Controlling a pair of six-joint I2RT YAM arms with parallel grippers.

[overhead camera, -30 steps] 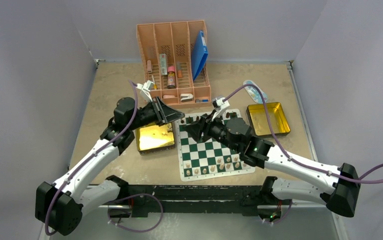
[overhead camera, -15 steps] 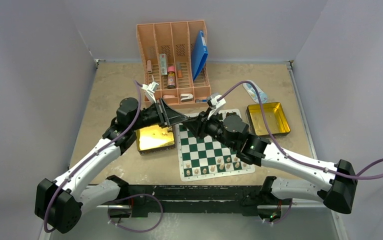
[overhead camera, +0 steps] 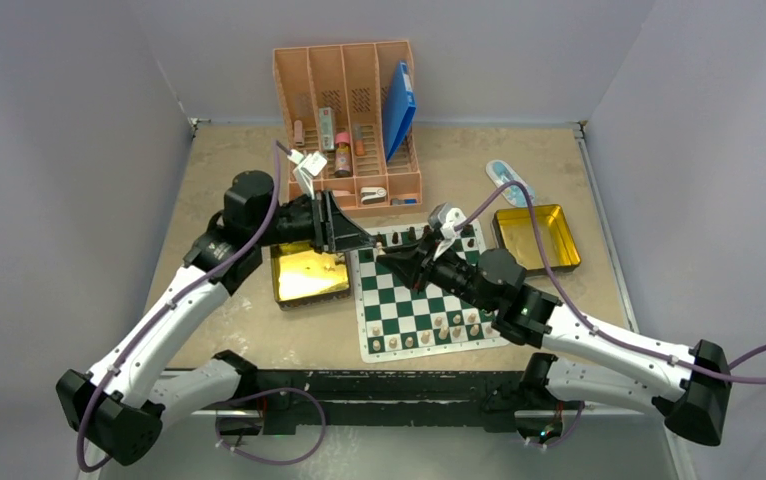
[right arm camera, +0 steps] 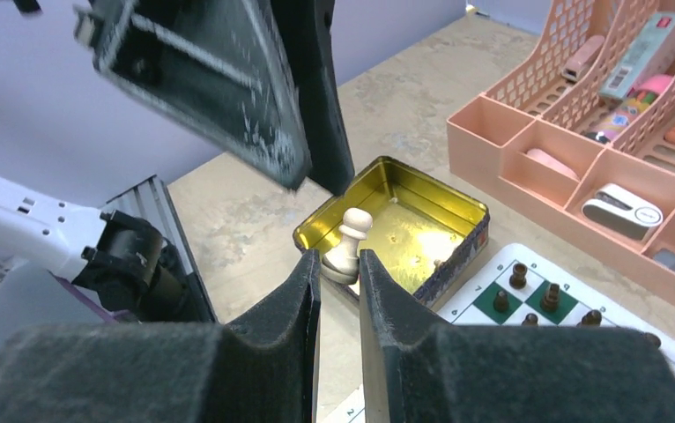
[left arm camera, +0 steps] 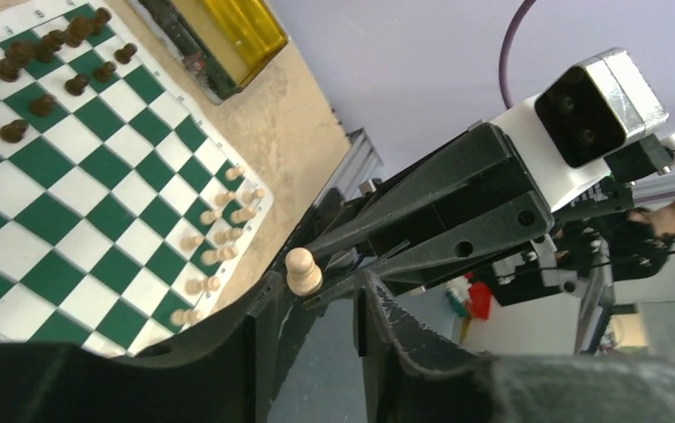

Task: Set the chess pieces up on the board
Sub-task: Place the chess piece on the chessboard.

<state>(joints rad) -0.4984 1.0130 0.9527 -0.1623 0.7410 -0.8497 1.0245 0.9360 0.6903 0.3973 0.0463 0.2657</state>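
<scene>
Table [overhead camera: 239,170] fills my top view, w/ both arms reaching in from the near edge and meeting mid-table. At the far side stands the pink organiser [overhead camera: 309,75], pens and bottles in its slots, a blue folder [overhead camera: 399,105] leaning in its right-hand slot. The board [overhead camera: 399,300] lies flat at centre, between two gold tins: left tin [overhead camera: 304,272] just beside the board's left edge, right tin [overhead camera: 539,240] near its far-right corner.

L gripper [overhead camera: 369,243] and R gripper [overhead camera: 383,257] are tip to tip over the board's far-left corner, by the left tin. L gripper [left arm camera: 321,291]: fingers spread, a clear gap between them, not clamping anything as far as I can see. R gripper [right arm camera: 340,264]: fingers pinching the base of a pale pawn [right arm camera: 349,240], which stands upright betw. the tips, up off the table; from the R wrist cam the left tin's gold floor is behind it. From the L wrist cam the same pawn [left arm camera: 302,269] sits right at the inner edge of one L finger; can't tell if it touches.

Dark pieces [overhead camera: 429,237] crowd the board's far rows, not neatly. Pale pieces [overhead camera: 439,328] cluster in the near rows, mostly right of centre.
</scene>
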